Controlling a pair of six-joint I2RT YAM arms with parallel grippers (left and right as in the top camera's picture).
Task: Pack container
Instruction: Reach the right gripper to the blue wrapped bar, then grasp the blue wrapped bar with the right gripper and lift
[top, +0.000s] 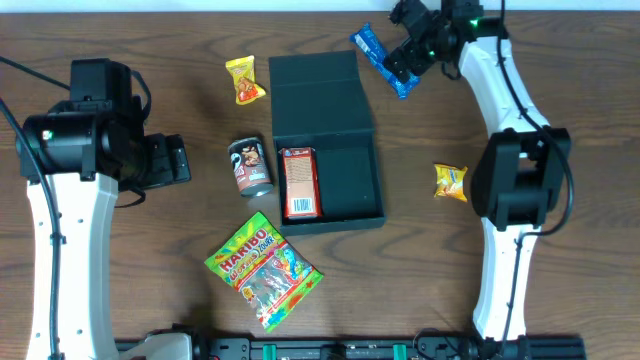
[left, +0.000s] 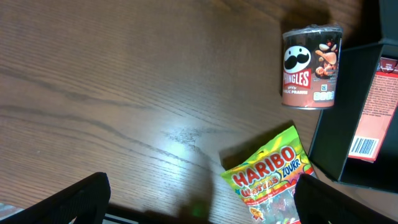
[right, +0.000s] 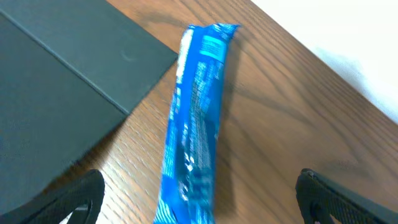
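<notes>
Two grippers, both with jaws spread wide and clamped on nothing, flank the container (top: 345, 180).

Container: dark green and square, at the middle of the table (top: 150, 30). Its lid (top: 315, 90) lies open and flat toward the far edge. A red carton (top: 299, 183) lies inside, along the left wall.

Left gripper (top: 178, 160): level with the container's open half, well to its left and pointing almost straight down. A can (top: 250, 166) lies on its side between the two, just beside the container's left wall. Seen from the left wrist, the fingers (left: 78, 199) fill the bottom corners. The can and the container's wall lie ahead at the upper right. A Haribo bag (left: 273, 180) lies nearer, off the container's near left corner.

Right gripper (top: 405, 60): over a blue bar (top: 370, 45) that lies by the lid's far right corner. Seen from the right wrist, the bar runs up the middle between the two fingers (right: 68, 202), which stand clear of it on either side. The lid's corner sits just to its left; whether lid and bar touch cannot be told.

Two yellow packets: one (top: 245, 80) left of the lid, one (top: 450, 182) right of the container, near the right arm.
</notes>
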